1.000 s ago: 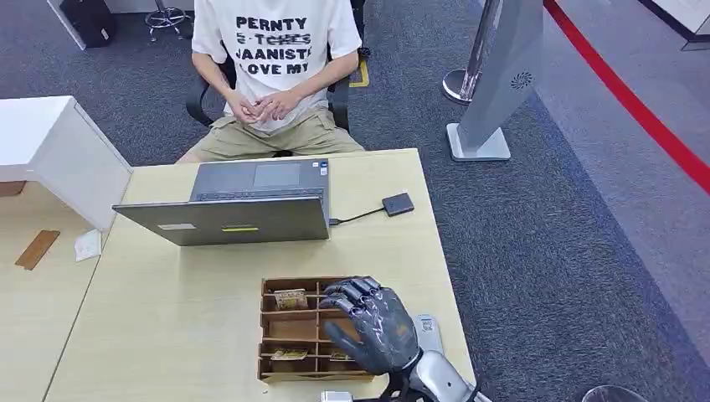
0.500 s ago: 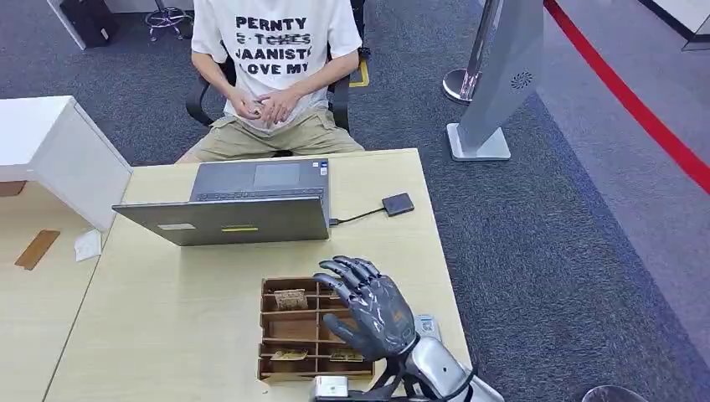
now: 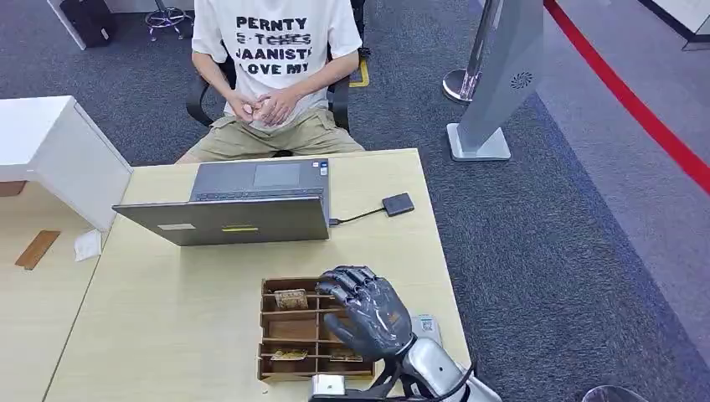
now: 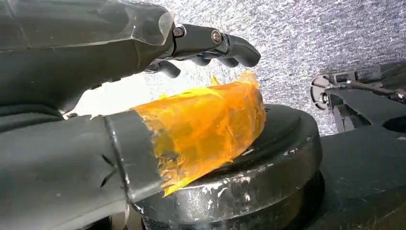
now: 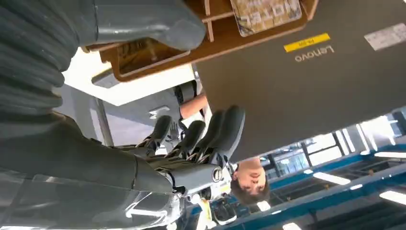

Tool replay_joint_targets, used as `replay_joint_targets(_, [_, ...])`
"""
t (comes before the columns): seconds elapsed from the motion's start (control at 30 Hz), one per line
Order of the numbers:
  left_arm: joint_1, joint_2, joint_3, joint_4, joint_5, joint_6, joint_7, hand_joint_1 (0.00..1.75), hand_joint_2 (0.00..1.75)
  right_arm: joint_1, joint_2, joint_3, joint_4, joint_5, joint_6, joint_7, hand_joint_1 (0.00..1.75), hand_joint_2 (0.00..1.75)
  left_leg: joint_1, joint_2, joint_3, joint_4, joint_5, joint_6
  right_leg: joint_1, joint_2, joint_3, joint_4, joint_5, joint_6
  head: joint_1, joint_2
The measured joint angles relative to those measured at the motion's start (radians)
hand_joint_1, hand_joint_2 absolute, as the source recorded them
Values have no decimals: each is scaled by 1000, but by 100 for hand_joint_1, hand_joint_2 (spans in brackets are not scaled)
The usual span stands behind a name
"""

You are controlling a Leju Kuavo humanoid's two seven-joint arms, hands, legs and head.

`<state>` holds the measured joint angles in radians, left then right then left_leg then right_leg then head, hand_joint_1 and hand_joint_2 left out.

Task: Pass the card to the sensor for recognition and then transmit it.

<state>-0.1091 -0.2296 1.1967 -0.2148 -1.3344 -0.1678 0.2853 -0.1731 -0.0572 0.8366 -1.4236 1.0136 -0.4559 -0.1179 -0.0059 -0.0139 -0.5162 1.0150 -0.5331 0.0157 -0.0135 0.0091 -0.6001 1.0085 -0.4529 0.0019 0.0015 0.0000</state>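
One hand, the robot's right hand (image 3: 368, 310), hovers over the right side of a wooden compartment tray (image 3: 276, 335), its dark fingers (image 3: 347, 280) curled forward and slightly down, its thumb pointing toward the tray's middle. In the right wrist view the fingers (image 5: 210, 127) are apart from the thumb (image 5: 148, 21) with nothing between them, so the hand holds nothing. The silver forearm rises from below the tray's near right corner.

The left hand (image 4: 119, 96) hangs low, over grey carpet and dark machine parts. Its fingers (image 4: 225, 45) are stretched out and apart from the thumb, whose tip is wrapped in orange tape (image 4: 206, 124); it holds nothing.

The tray sits near the front of a pale wood tabletop (image 3: 167, 301). Beyond the tray stands an open grey laptop (image 3: 243, 205), its lid back facing the robot. To the right of the laptop a small black sensor (image 3: 398, 203) lies flat, joined to the laptop by a thin cable. Just right of the tray, partly hidden by the hand, lies a small light object (image 3: 425, 325); I cannot tell what it is.

Beyond the laptop a person (image 3: 272, 75) in a white printed shirt sits on a chair with hands clasped. Grey carpet (image 3: 544, 251) surrounds the tabletop, with a grey stand (image 3: 494, 92) and a red barrier belt (image 3: 636, 109) off to the right.

Inside the tray, a card (image 3: 290, 298) lies in the far left compartment, another card (image 3: 289, 354) lies in the near left compartment, and the middle left compartment looks bare.
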Motion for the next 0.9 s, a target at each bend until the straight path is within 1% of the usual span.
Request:
replay_joint_targets(0.03, [0, 0, 0, 0, 0, 0, 0, 0, 0, 0, 1, 0, 4, 0, 2, 0, 73, 175, 0, 0, 0, 0, 0, 0, 0, 0, 0, 0, 0, 0, 0, 0])
replay_joint_targets(0.07, [0, 0, 0, 0, 0, 0, 0, 0, 0, 0, 2, 0, 8, 2, 3, 0, 73, 175, 0, 0, 0, 0, 0, 0, 0, 0, 0, 0, 0, 0, 0, 0])
replay_joint_targets(0.1, [0, 0, 0, 0, 0, 0, 0, 0, 0, 0, 3, 0, 13, 3, 3, 0, 70, 175, 0, 0, 0, 0, 0, 0, 0, 0, 0, 0, 0, 0, 0, 0])
replay_joint_targets(0.2, [0, 0, 0, 0, 0, 0, 0, 0, 0, 0, 3, 1, 24, 8, 3, 1, 66, 175, 0, 0, 0, 0, 0, 0, 0, 0, 0, 0, 0, 0, 0, 0])
replay_joint_targets(0.23, [0, 0, 0, 0, 0, 0, 0, 0, 0, 0, 3, 1, 27, 13, 3, 3, 70, 175, 0, 0, 0, 0, 0, 0, 0, 0, 0, 0, 0, 0, 0, 0])
replay_joint_targets(0.33, [0, 0, 0, 0, 0, 0, 3, 0, 0, 0, 3, 0, 38, 16, 3, 7, 68, 175, 0, 0, 0, 0, 0, 0, 0, 0, 0, 0, 0, 0, 0, 0])
replay_joint_targets(0.37, [0, 0, 0, 0, 0, 0, 5, 0, 0, 0, 3, 0, 40, 18, 3, 9, 72, 175, 0, 0, 0, 0, 0, 0, 0, 0, 0, 0, 0, 0, 0, 0])
replay_joint_targets(0.6, [0, 0, 0, 0, 1, 0, 5, 0, 0, 0, 3, -7, 63, 29, 3, 15, 73, 175, 0, 0, 0, 0, 0, 0, 0, 0, 0, 0, 0, 0, 0, 0])
replay_joint_targets(0.67, [0, 0, 0, 0, 2, 0, 6, 0, 0, 0, 3, -10, 69, 34, 2, 16, 79, 175, 0, 0, 0, 0, 0, 0, 0, 0, 0, 0, 0, 0, 0, 0])
replay_joint_targets(0.7, [0, 0, 0, 0, 3, 0, 5, 0, 0, 0, 3, -13, 70, 35, 2, 16, 79, 175, 0, 0, 0, 0, 0, 0, 0, 0, 0, 0, 0, 0, 0, 0])
replay_joint_targets(0.77, [0, 0, 0, 0, 4, 0, 5, 0, 0, 0, 3, -21, 75, 41, 2, 22, 86, 175, 0, 0, 0, 0, 0, 0, 0, 0, 0, 0, 0, 0, 0, 0])
replay_joint_targets(0.8, [0, 0, 0, 0, 7, 2, 5, 0, 0, 0, 3, -24, 77, 45, 1, 25, 86, 175, 0, 0, 0, 0, 0, 0, 0, 0, 0, 0, 0, 0, 0, 0])
replay_joint_targets(0.87, [0, -2, 0, 0, 16, 14, -1, 0, 0, 1, 3, -36, 83, 60, -6, 42, 91, 175, 0, 0, 0, 0, 0, 0, 0, 0, 0, 0, 0, 0, 0, 0])
replay_joint_targets(0.9, [1, -5, 0, 0, 21, 20, -2, 0, 0, 3, 3, -43, 85, 67, -11, 45, 91, 175, 0, 0, 0, 0, 0, 0, 0, 0, 0, 0, 0, 0, 0, 0])
